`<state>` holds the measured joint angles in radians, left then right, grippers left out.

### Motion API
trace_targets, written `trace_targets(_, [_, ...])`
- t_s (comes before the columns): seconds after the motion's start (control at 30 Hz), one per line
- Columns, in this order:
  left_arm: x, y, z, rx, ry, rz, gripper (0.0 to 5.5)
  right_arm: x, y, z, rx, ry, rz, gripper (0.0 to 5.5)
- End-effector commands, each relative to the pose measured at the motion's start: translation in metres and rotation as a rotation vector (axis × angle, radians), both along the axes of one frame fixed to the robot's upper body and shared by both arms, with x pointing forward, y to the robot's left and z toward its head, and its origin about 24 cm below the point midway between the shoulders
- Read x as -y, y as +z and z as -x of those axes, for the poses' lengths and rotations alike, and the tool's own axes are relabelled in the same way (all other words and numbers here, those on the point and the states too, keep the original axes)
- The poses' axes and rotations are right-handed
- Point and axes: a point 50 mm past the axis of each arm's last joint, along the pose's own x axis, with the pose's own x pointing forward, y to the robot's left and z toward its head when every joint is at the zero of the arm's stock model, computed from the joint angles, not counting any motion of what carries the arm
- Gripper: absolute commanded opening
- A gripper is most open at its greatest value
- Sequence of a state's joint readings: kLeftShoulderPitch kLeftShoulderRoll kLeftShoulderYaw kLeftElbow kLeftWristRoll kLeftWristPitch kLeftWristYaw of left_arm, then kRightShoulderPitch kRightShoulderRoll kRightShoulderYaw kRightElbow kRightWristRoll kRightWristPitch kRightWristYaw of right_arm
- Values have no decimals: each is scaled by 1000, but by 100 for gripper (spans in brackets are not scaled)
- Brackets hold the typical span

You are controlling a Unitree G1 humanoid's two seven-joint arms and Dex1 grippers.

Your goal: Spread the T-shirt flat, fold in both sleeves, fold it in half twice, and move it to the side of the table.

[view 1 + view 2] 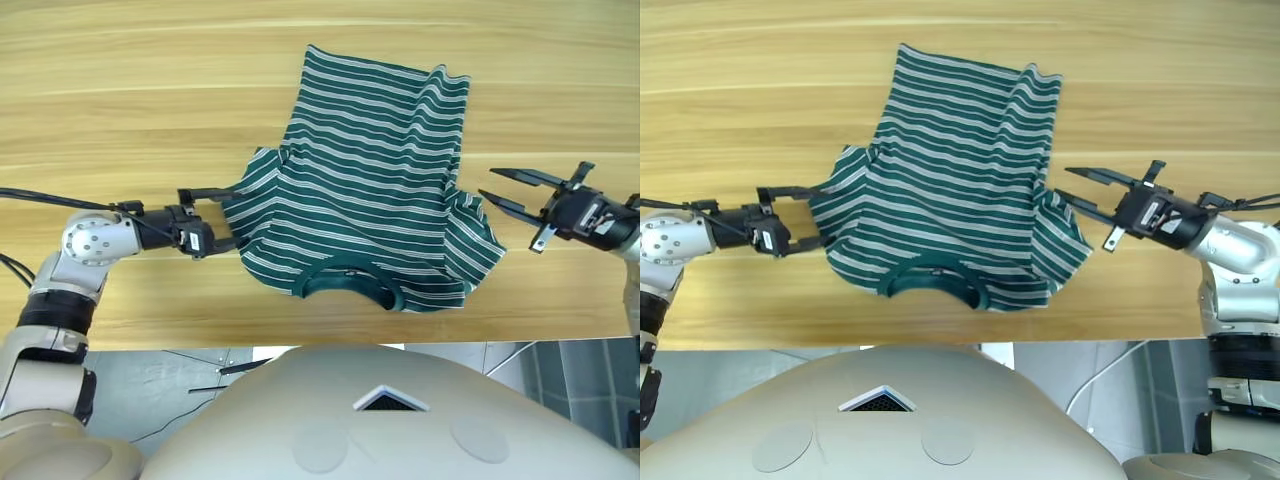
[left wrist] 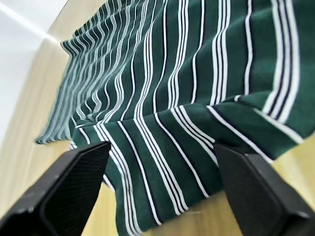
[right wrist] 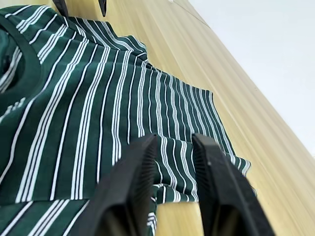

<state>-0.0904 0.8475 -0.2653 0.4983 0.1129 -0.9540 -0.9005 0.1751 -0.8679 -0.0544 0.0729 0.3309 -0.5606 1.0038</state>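
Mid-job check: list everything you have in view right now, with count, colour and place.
T-shirt: one, dark green with white stripes, rumpled at the table's middle, collar toward the robot.
table: one, light wood, under the shirt.
floor: grey, past the table's near edge.
left end effector: one, black, open, fingers straddling the sleeve on the robot's left.
right end effector: one, black, open, at the edge of the sleeve on the robot's right.

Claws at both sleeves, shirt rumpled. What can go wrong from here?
1. Left claw is open around the bunched left sleeve; it may pinch several layers, so the shirt won't spread.
2. The collar lies near the table edge; a pull toward the robot could drag it over.
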Motion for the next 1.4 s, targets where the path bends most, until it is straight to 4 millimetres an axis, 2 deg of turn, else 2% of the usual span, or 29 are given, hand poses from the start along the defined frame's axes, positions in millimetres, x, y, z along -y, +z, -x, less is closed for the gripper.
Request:
trace_targets(0.03, [-7,-21,5,-83,-34,-163,335,-5,-5,-3,6,2,3,55])
trace_targets(0.13, [-9,-22,6,-77,-52,-187,284,-7,-8,-4,4,6,4,2])
trace_targets(0.2, [-9,-23,10,-85,-77,-207,240,-9,-10,-5,4,3,5,0])
trace_targets(0.4, [-5,-20,49,-158,-205,-208,130,-9,-12,-12,20,-30,5,0])
trace_targets(0.53, [9,-7,81,-219,-275,-123,62,-10,-15,-17,29,-52,15,0])
trace_targets(0.67, [18,7,91,-244,-286,-54,3,-12,-18,-19,34,-58,18,0])
trace_targets(0.8, [14,9,85,-221,-250,-85,3,-12,-24,-21,29,-69,57,0])
trace_targets(0.93, [7,24,73,-122,-193,-92,3,-12,-32,-21,19,-74,86,0])
trace_targets(1.13, [-7,57,77,-63,-108,-6,96,-11,-34,-20,16,-81,85,0])
trace_targets(1.27, [-36,52,80,-106,15,-110,158,-10,-34,-21,19,-87,82,0])
trace_targets(1.4, [-47,50,81,-129,39,-166,207,-10,-33,-21,17,-91,74,0])
